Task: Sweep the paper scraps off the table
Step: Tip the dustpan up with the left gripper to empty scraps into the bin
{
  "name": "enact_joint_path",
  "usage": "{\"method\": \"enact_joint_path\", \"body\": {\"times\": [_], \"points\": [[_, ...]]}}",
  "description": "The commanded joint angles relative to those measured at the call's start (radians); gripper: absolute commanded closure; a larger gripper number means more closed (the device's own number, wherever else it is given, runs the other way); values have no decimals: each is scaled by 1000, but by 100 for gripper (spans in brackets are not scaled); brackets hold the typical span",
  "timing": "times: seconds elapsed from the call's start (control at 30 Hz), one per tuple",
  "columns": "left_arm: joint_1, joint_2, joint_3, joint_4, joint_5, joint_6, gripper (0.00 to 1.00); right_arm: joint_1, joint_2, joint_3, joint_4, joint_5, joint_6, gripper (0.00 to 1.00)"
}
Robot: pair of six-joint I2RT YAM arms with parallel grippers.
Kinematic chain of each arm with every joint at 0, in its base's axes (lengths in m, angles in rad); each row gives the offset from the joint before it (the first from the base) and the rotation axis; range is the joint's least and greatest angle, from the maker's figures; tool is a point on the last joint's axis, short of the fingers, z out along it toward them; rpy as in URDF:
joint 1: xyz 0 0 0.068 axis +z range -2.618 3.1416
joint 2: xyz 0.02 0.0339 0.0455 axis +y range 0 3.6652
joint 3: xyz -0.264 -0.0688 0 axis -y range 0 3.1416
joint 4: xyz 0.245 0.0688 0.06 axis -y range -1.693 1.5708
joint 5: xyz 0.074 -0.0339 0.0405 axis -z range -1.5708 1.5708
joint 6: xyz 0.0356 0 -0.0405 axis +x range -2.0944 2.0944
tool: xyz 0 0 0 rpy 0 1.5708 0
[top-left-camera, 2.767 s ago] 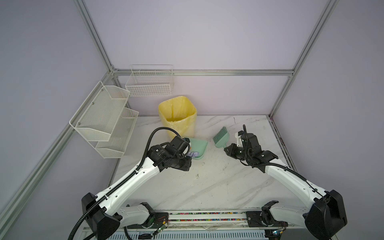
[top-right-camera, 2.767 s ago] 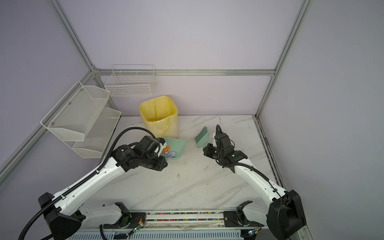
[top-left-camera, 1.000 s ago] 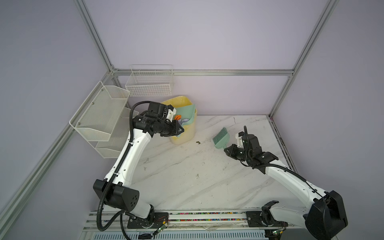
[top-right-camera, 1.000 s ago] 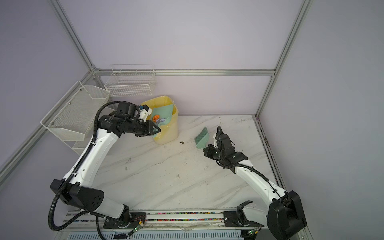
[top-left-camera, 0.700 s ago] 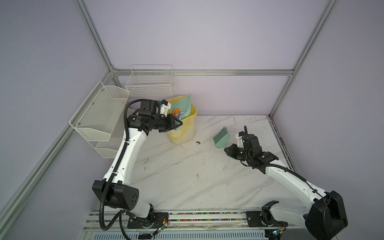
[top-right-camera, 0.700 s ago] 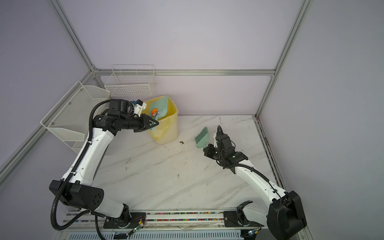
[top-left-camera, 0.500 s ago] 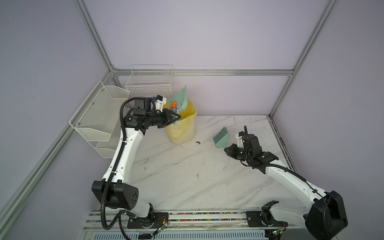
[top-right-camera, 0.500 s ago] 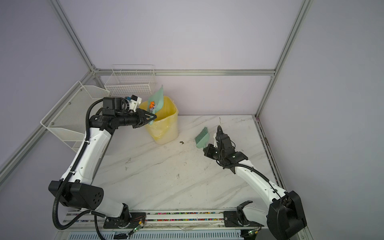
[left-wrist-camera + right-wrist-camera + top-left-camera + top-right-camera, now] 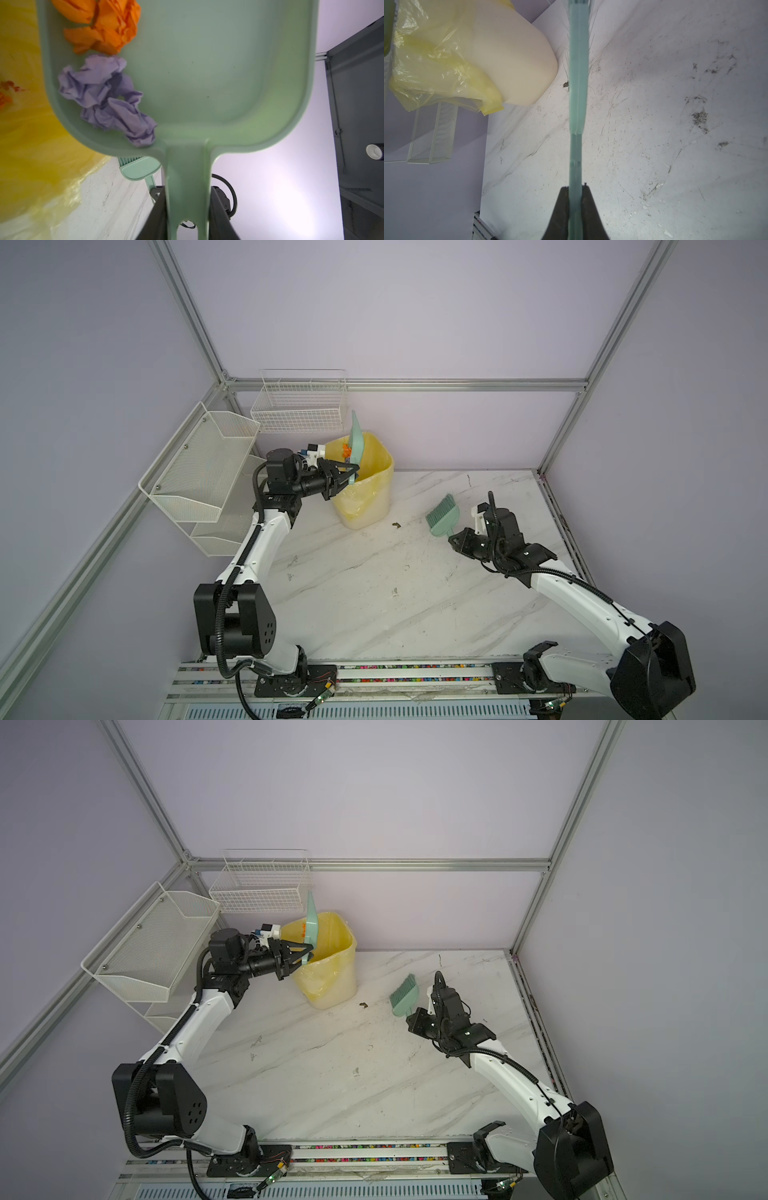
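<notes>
The left arm (image 9: 266, 539) stretches to 11 o'clock; the left tool (image 9: 352, 469) pinches the dustpan (image 9: 356, 439), tipped on edge over the bin (image 9: 370, 493), with the paper scraps (image 9: 108, 97) inside it. At 3 o'clock the right tool (image 9: 454, 537) pinches the brush (image 9: 443, 516) above the bench (image 9: 374, 593). The bin's depths are hidden.

Pale lilac walls (image 9: 415, 315), aluminium frame rails (image 9: 407, 384), white wire baskets (image 9: 299, 406).

We are finding no readable text, label, brand, number or sign in any view.
</notes>
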Motion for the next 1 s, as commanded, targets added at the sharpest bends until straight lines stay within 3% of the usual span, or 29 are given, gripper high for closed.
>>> {"method": "enact_joint_path", "body": {"times": [0.0, 0.27, 0.33, 0.97], "points": [[8, -26, -85, 496, 72, -345, 89, -5, -8, 19, 23, -5, -5, 100], [14, 101, -208, 1187, -13, -904, 89, -5, -20, 22, 17, -8, 3, 100], [14, 135, -227, 1308, -43, -992, 89, -5, -31, 19, 18, -5, 6, 100], [14, 113, -246, 1338, -30, -1002, 89, -5, -50, 15, 17, -6, 15, 100]]}}
